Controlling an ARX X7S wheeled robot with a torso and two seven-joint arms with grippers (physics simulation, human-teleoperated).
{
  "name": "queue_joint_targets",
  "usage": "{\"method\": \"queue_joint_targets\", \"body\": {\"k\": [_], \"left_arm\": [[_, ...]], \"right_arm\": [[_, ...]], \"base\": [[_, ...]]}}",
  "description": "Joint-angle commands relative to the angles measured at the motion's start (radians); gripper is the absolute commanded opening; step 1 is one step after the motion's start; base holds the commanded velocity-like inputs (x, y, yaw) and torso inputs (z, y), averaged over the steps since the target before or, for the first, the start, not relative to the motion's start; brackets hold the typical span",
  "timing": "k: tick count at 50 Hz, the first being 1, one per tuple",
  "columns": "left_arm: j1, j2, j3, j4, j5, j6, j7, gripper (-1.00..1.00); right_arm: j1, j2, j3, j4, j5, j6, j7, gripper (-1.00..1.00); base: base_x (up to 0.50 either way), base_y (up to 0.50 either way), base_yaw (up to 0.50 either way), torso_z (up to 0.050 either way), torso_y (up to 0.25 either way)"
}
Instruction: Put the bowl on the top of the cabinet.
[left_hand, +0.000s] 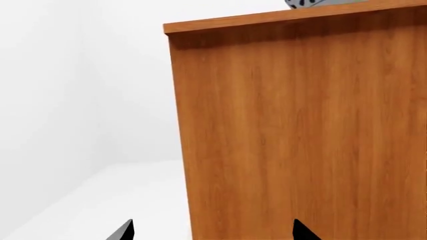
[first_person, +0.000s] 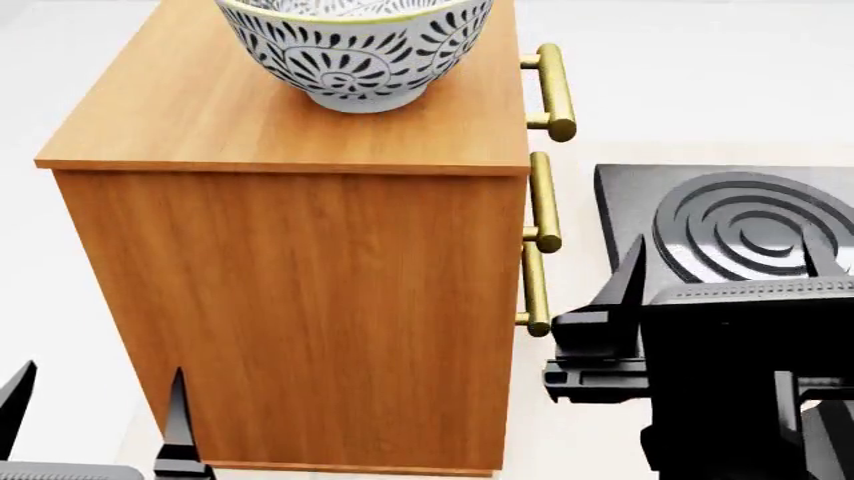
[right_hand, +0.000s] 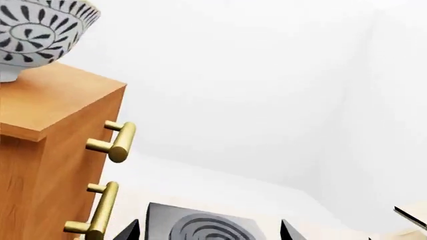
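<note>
On top of the cabinet (first_person: 287, 130), toward its far side, sits the bowl (first_person: 354, 45), upright on its small foot and resting on the flat wood, with neither arm touching it. Judged from this, the placement looks done.

What could still go wrong is a knock from the arms. The right gripper (first_person: 627, 300) hangs near the brass handles (first_person: 541, 215) on the cabinet's right side, so a careless sweep to the left could strike a handle or the cabinet wall and jolt the bowl. The bowl is deep on a narrow foot, so a hard jolt might rock it, though it sits well back from the near edge.

The left gripper (first_person: 94, 420) is low at the near left, its 2 dark fingertips spread apart with nothing between them. The right gripper is also released and holds nothing; in the right wrist view its 2 fingertips stand wide apart with only the black spiral-grooved block (right_hand: 207, 227) showing between and beyond them. That block lies to the right of the cabinet, apart from it.
</note>
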Motion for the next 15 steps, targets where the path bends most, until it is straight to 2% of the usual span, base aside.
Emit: {"method": "queue_joint_targets", "body": {"k": [1,15], "left_arm": [[-0.008,0.001,0.008,0.003,0.001,-0.008,-0.002,1.0],[-0.004,-0.002,0.005,-0.003,-0.001,0.0,-0.005,1.0]], "right_arm": [[-0.126,-0.029,-0.037,0.135,-0.085,-0.112,-0.063,1.0],[-0.158,-0.073,-0.047,0.177,-0.108,-0.144,-0.081,1.0]], "base": [[0.0,0.0,0.0,0.0,0.0],[0.0,0.0,0.0,0.0,0.0]]}}
